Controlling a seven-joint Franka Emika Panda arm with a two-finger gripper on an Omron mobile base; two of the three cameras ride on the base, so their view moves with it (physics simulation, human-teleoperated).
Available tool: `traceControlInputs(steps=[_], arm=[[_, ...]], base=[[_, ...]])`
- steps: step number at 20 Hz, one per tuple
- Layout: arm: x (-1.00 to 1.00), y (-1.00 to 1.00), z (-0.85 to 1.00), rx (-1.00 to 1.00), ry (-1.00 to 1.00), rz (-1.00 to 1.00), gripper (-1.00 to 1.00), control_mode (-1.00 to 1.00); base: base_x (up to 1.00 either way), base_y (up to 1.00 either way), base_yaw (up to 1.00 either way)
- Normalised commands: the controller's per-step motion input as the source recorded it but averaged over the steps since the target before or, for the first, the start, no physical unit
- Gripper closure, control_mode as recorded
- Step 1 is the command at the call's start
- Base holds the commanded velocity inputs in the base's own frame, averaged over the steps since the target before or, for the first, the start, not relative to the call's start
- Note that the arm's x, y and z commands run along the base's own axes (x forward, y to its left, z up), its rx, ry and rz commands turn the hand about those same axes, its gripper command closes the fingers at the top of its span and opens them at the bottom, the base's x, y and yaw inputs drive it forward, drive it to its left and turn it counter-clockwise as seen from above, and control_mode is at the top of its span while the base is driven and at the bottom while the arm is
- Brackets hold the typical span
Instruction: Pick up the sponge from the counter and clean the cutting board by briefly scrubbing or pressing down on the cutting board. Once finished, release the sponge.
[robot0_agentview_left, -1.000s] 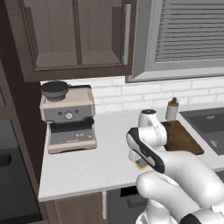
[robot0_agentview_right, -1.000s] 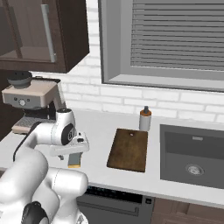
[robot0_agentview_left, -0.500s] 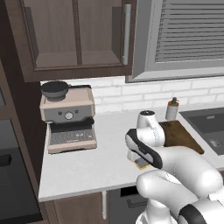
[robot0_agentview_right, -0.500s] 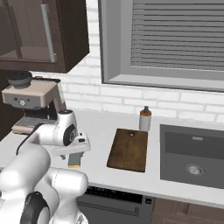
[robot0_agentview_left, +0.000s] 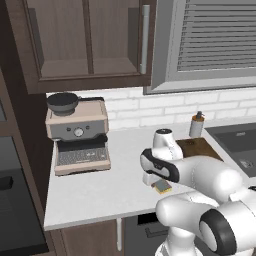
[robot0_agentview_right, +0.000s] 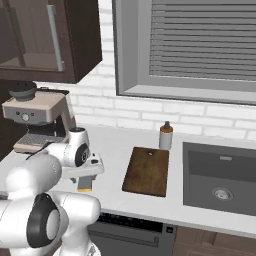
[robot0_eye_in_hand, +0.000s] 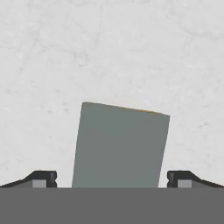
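The sponge (robot0_eye_in_hand: 120, 146) lies flat on the light counter (robot0_eye_in_hand: 112, 52), grey-green top up with a thin yellow edge showing. My gripper (robot0_eye_in_hand: 112, 177) hangs open straight above it, and its fingertips (robot0_eye_in_hand: 43, 177) stand well apart on either side of the sponge without touching it. From the base cameras the sponge (robot0_agentview_left: 162, 188) (robot0_agentview_right: 85, 183) peeks out under the hand near the counter's front edge. The dark brown cutting board (robot0_agentview_right: 147, 170) (robot0_agentview_left: 197, 146) lies to the right of the sponge, bare.
An espresso machine (robot0_agentview_left: 80, 135) stands at the left of the counter (robot0_agentview_left: 100, 190). A small bottle (robot0_agentview_right: 165, 136) sits behind the board against the brick wall. The dark sink (robot0_agentview_right: 220, 180) is at the right.
The arm has shifted slightly over the sponge. The sponge and the board have not moved.
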Motion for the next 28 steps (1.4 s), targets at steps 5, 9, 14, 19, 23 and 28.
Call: traceControlInputs(steps=[5,9,14,19,23,28], arm=[[0.01,0.05,-0.17,0.00,0.02,0.00,-1.00,-1.00],[0.01,0.00,-0.14,0.00,0.04,0.00,-1.00,-1.00],[0.00,0.00,-0.06,0.00,0.01,0.00,-1.00,-1.00],[0.00,0.00,-0.20,0.00,0.00,0.00,-1.00,-1.00],[0.00,0.00,-0.18,0.00,0.00,0.00,1.00,-1.00],[-0.01,0.00,0.00,0.00,-0.01,0.00,1.00,-1.00]], base=[[0.00,0.00,0.00],[0.00,0.00,0.00],[0.00,0.00,0.00],[0.00,0.00,0.00],[0.00,0.00,0.00],[0.00,0.00,0.00]])
